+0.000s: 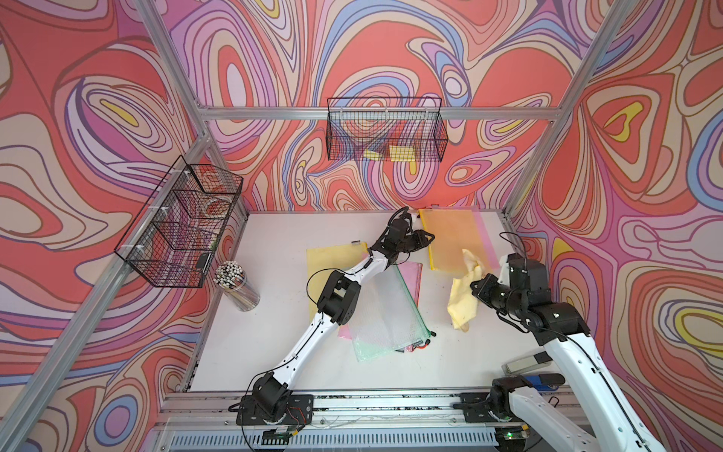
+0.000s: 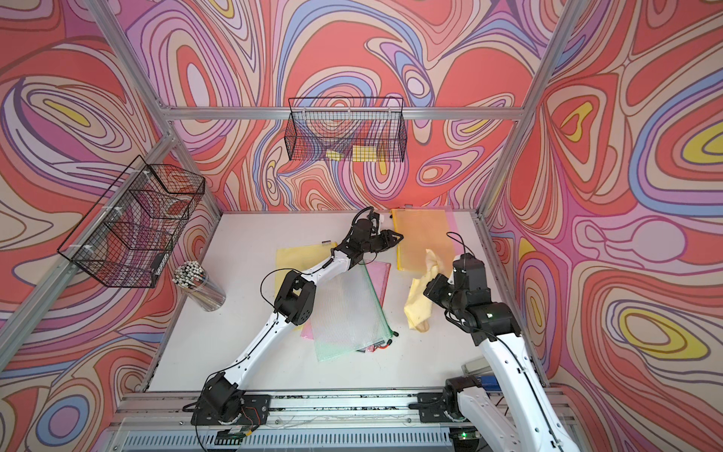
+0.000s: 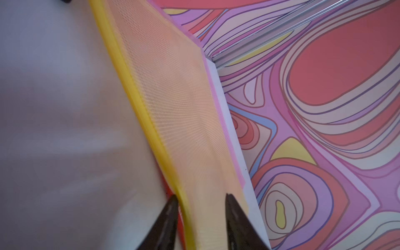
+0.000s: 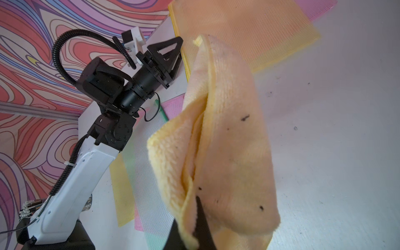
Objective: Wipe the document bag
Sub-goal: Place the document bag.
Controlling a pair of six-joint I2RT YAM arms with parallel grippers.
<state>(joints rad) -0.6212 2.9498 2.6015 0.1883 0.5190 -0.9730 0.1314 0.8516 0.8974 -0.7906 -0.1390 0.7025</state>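
Note:
The document bag [image 1: 454,231] is an orange mesh pouch with a yellow zip edge, lying flat at the table's back right, seen in both top views [image 2: 424,231]. My left gripper [image 1: 428,239] is at its zip side. In the left wrist view the bag [image 3: 173,97] runs away from the left gripper [image 3: 201,199], whose jaws stand open astride the yellow edge. My right gripper [image 4: 194,216] is shut on a speckled yellow cloth [image 4: 227,140]. The cloth [image 1: 463,297] hangs just in front of the bag, its far end over the bag's near edge.
A stack of green, pink and yellow mesh bags [image 1: 387,313] lies mid-table under the left arm. A jar of pens [image 1: 238,287] stands at the left edge. Wire baskets hang on the left wall [image 1: 184,223] and back wall [image 1: 385,129]. Small items [image 1: 528,362] sit front right.

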